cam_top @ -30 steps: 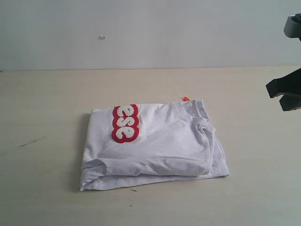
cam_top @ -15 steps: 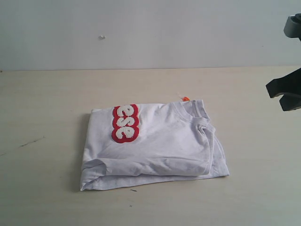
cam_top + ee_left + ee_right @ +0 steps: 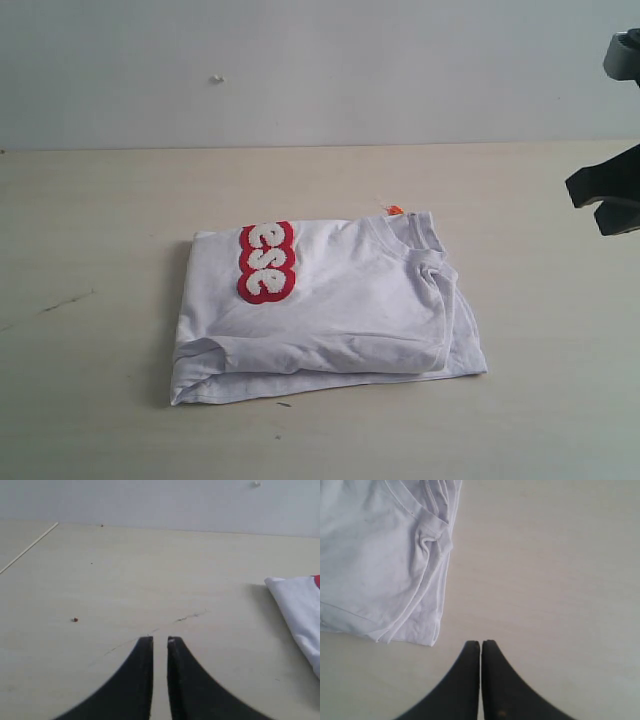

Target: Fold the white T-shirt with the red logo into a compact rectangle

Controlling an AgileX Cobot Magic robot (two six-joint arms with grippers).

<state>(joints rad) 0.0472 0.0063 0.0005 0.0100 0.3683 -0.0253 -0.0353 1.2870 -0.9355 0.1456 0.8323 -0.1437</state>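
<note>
**No movement: shirt folded, both arms clear of it**

Nothing has shifted since the earlier exterior frames; cloth and arm sit exactly as they did.

- White T-shirt (image 3: pixel 330 310): lies centre frame on the table (image 3: pixel 90 250) as a layered, roughly rectangular bundle. Red logo (image 3: pixel 267 262) faces up at its upper left and is only partly exposed. Collar (image 3: pixel 405 238) and orange neck tag (image 3: pixel 394 210) are at the upper right.
- Left gripper (image 3: pixel 160 641): fingers all but together, a thin slit between them, holding nothing. Shirt corner is well off to the right of its view.
- Right gripper (image 3: pixel 481 644): fingers pressed together, empty, held high over the table, well to the right of the bundle.
- Handling, my judgement: soft, light and limp, with layers that slide apart easily. Pinch every layer together at the stacked lower right edge; a single ply would peel the fold open.
- Fold looks near complete, though its edges are uneven.
</note>
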